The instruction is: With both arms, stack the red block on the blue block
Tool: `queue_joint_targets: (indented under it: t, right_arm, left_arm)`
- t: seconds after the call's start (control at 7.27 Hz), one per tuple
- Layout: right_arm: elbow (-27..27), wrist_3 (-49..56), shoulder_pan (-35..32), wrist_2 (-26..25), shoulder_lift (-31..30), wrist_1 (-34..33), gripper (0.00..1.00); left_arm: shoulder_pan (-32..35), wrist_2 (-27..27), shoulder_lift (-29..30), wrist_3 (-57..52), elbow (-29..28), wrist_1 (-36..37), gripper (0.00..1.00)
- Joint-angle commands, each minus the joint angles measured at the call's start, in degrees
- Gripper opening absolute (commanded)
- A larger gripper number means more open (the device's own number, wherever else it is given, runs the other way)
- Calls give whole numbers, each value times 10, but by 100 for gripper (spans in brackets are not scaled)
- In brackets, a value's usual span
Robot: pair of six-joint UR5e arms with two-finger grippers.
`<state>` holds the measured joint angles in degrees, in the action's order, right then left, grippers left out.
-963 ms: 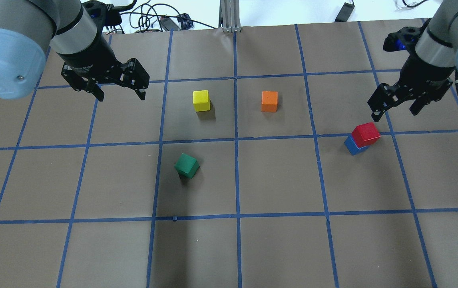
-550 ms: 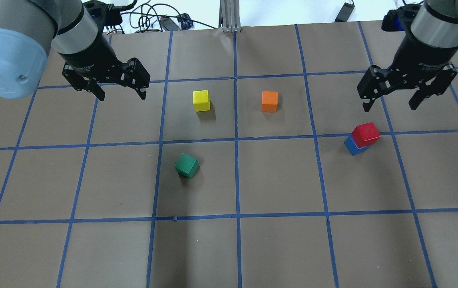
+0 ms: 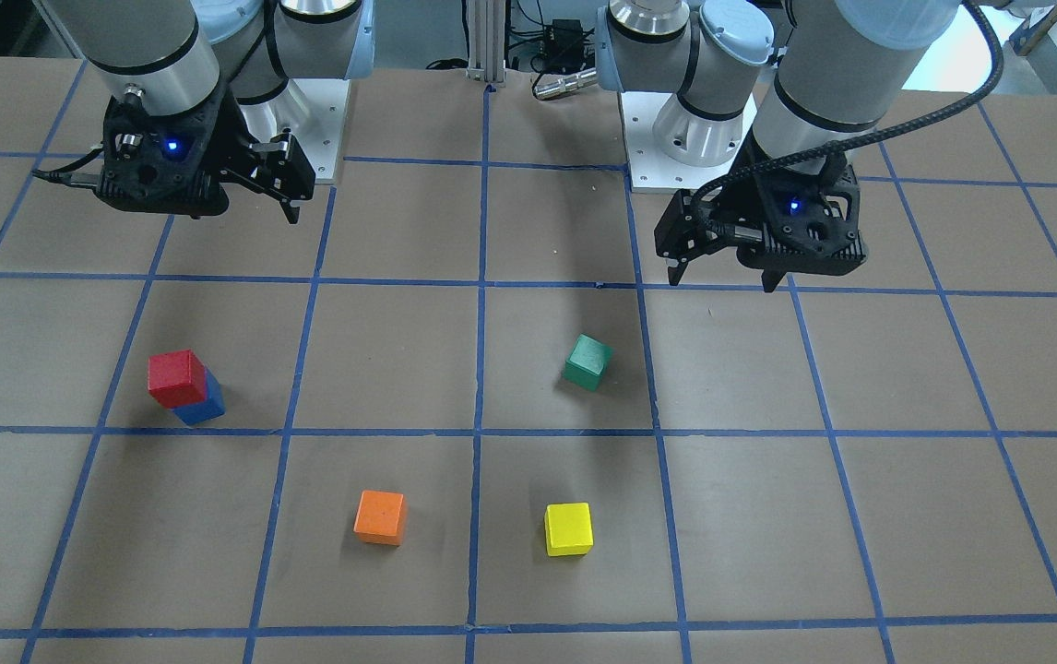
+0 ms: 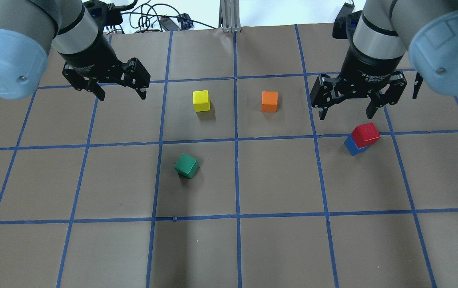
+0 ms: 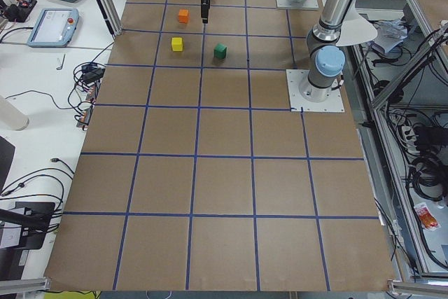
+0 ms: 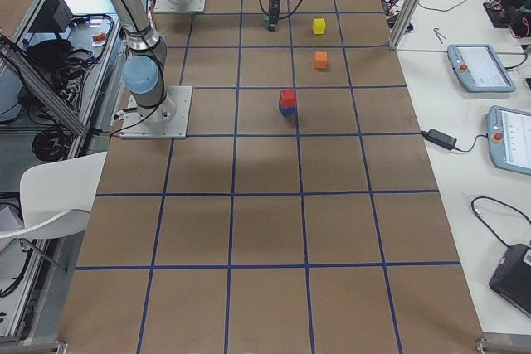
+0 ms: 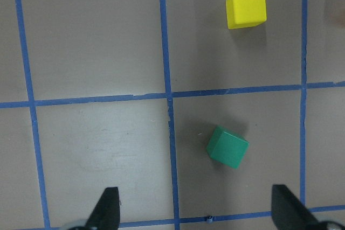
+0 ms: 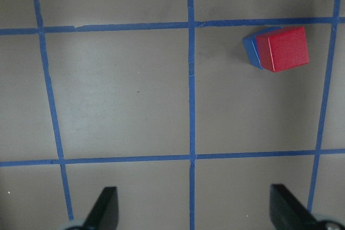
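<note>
Small matte red cube (image 4: pixel 366 133) sits atop small matte blue cube (image 4: pixel 352 148), right side of brown taped bench (image 4: pixel 277 176), slightly off-centre, edges skewed to the grid lines. Right pincer (image 4: pixel 345 116) spread, clear of the stack. Left pincer (image 4: pixel 122 97) spread, far left.

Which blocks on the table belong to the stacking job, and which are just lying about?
Part of the job:
small matte red cube, sitting on top of the
small matte blue cube

Just lying about, each standing alone:
small matte yellow cube
small matte orange cube
small matte green cube
</note>
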<state>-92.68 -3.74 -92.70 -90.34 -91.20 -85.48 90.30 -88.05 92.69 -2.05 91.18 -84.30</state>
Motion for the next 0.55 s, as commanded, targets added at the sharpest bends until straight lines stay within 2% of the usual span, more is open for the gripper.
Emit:
queue_joint_targets:
  t: [0.0, 0.41]
  right_arm:
    - [1, -1, -4, -9, 1, 1, 100]
    - [-2, -5, -3, -9, -9, -2, 100]
  left_arm:
    - [0, 0, 0, -1, 0, 2, 100]
    - [0, 1, 1, -2, 0, 2, 100]
